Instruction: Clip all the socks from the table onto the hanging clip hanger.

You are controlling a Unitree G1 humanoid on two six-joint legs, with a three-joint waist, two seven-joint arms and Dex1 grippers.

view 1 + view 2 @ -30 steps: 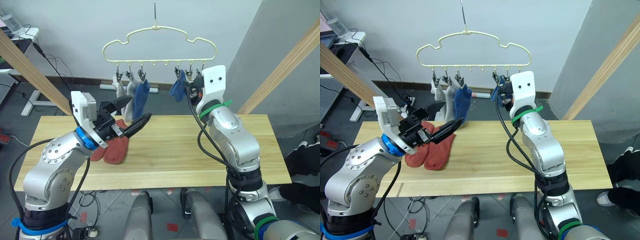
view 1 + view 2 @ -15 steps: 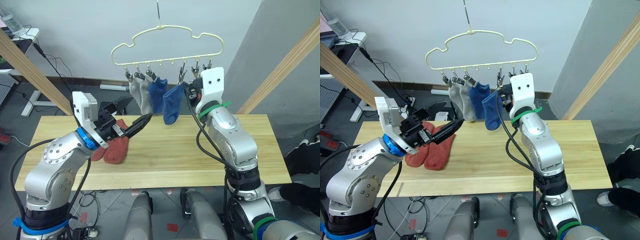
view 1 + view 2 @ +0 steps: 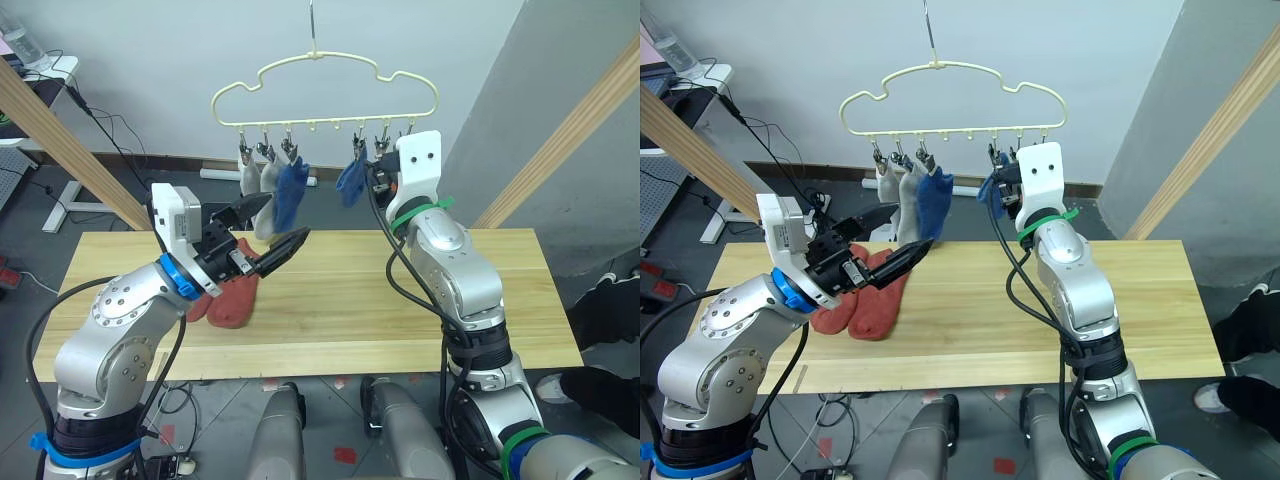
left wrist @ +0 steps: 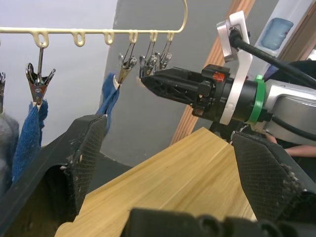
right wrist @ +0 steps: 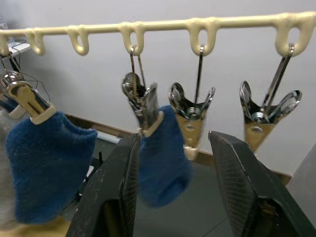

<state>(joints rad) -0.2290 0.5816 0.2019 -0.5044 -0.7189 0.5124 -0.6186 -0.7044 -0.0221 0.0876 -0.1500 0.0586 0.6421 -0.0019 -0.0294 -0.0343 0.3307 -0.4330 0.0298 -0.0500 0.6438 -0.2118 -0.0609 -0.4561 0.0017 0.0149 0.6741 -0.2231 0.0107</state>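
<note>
The pale-yellow clip hanger hangs above the far edge of the table. Two grey socks and a blue sock hang from its left clips. A second blue sock hangs from a clip further right. My right gripper is raised at that clip, open, one finger on each side of the sock. Two rust-red socks lie side by side on the table's left part. My left gripper hovers open and empty high above the table, pointing toward the hanger.
Slanted wooden poles of the frame stand at both sides of the table. Two free metal clips hang to the right of the clipped blue sock, and bare loops sit mid-rail.
The hanger with its socks swung right half a second ago and has swung back left. The right gripper stays at the blue sock's clip. The left gripper has barely shifted.
</note>
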